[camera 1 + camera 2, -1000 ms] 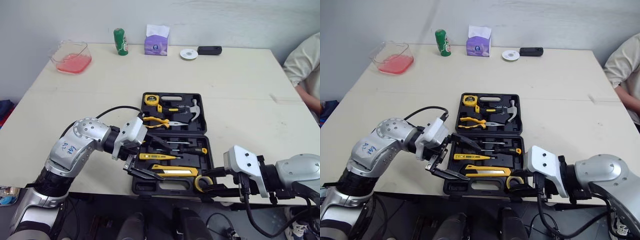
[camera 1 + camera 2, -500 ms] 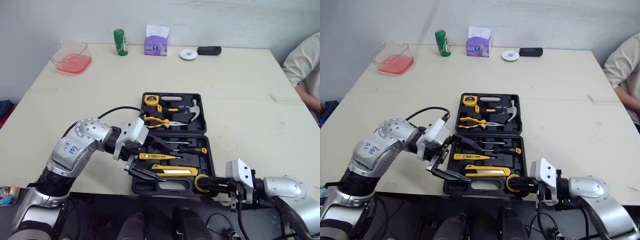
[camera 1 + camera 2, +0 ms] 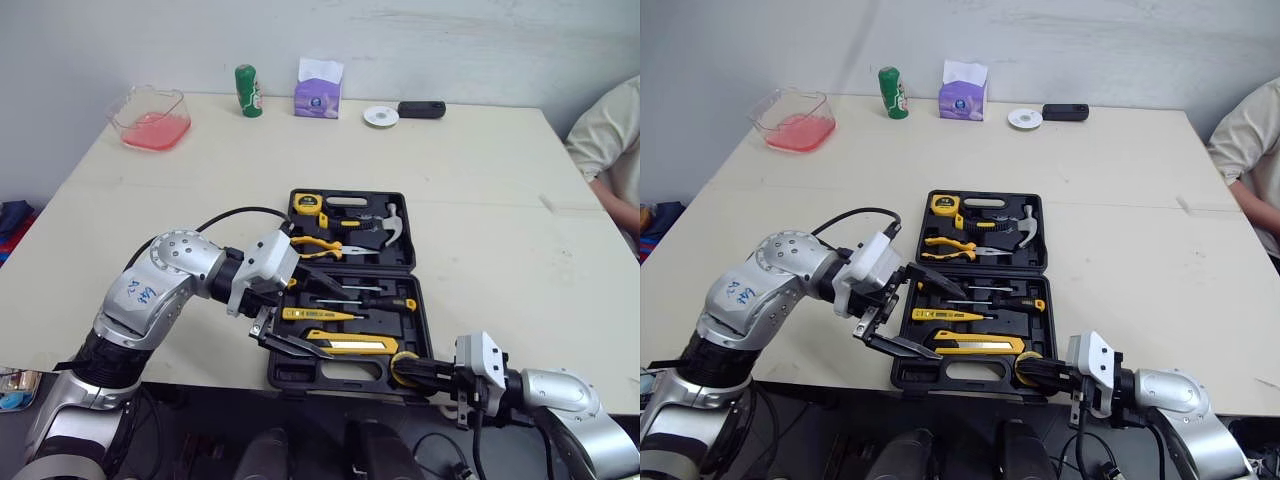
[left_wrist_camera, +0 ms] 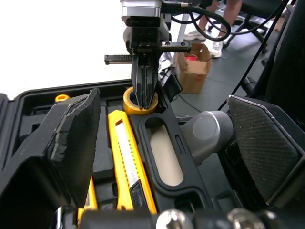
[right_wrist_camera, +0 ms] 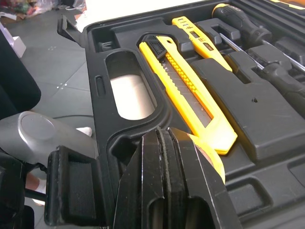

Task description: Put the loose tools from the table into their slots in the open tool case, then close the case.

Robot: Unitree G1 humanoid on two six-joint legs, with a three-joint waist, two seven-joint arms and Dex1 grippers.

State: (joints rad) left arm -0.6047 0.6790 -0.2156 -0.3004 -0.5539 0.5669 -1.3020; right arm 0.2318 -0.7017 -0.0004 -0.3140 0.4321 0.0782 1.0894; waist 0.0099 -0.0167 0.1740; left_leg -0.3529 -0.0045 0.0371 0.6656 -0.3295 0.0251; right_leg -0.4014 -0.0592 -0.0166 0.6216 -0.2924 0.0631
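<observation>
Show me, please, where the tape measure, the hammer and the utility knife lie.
tape measure point(image 3: 306, 205), left eye view, yellow housing.
hammer point(image 3: 389, 214), left eye view, steel head.
utility knife point(image 3: 352, 346), left eye view, yellow body.

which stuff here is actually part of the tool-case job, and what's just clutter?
Job: tool case; yellow tape roll under the shut right gripper; open left gripper; slotted utility knife, hammer, pliers.
Clutter: red tub, green can, tissue box, white disc, black device, all at the table far edge.
</observation>
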